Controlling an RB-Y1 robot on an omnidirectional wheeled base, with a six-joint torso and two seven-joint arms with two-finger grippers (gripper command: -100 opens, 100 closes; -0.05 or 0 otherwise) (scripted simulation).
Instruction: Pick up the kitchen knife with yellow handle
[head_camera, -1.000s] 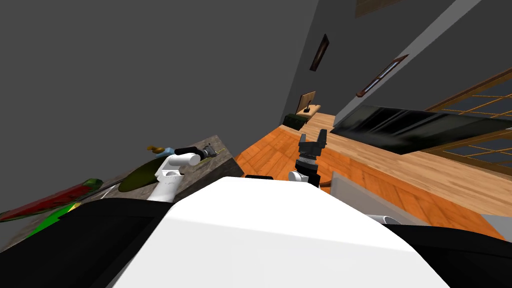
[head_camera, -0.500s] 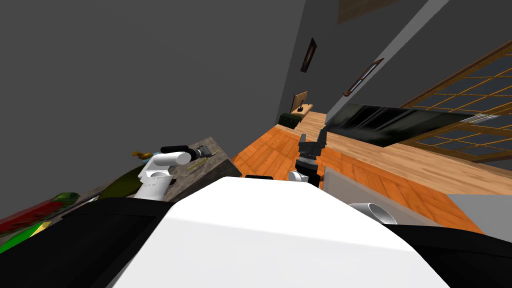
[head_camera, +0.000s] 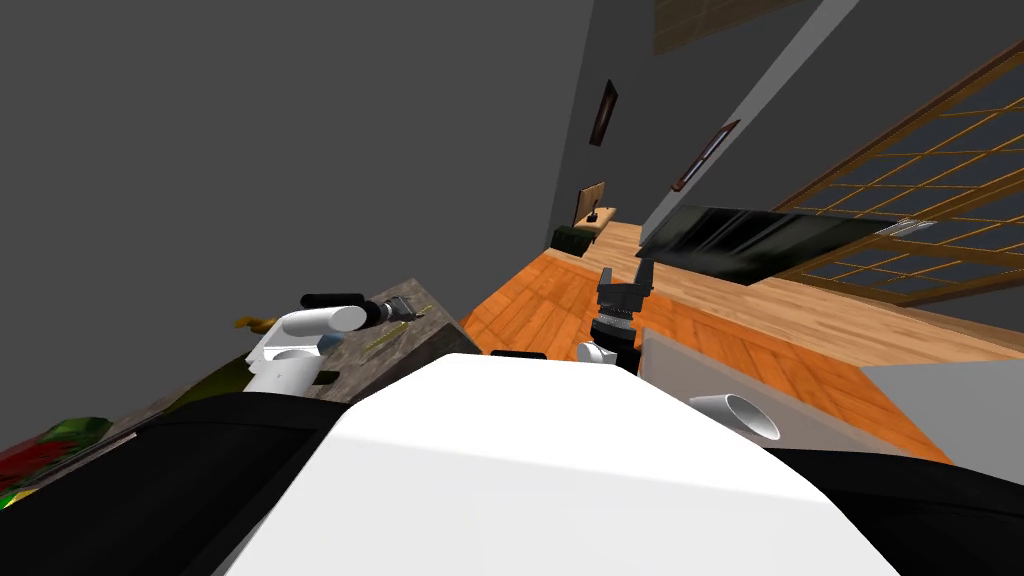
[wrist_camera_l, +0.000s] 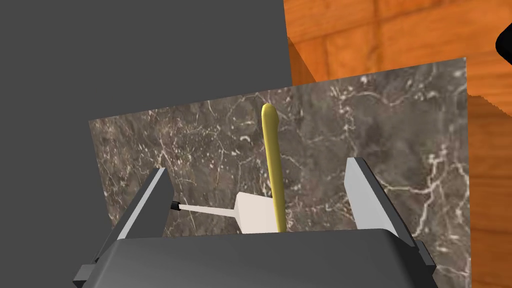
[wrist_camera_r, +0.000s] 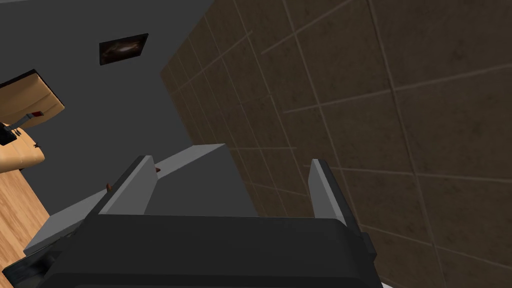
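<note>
Left jaws hang open at the marble counter (wrist_camera_l: 400, 125), the yellow-handled kitchen knife (wrist_camera_l: 272, 165) lying in line between them; right jaws also open.

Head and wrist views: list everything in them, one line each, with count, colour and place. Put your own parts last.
knife: 1, yellow handle, lying on the countertop between the left jaws
white flat piece: 1, white with a thin rod, against the knife near the gripper body
countertop: 1, brown-grey marbled, to my left
red and green item: 1, far left edge of the head view
floor: 1, orange wood, ahead
black glossy panel: 1, ahead to the right
wall pictures: 2, dark, high ahead
light grey tube: 1, on its side, to my right
left gripper: 1, grey jaws open, astride the knife handle
right gripper: 1, grey jaws open, raised ahead
</note>
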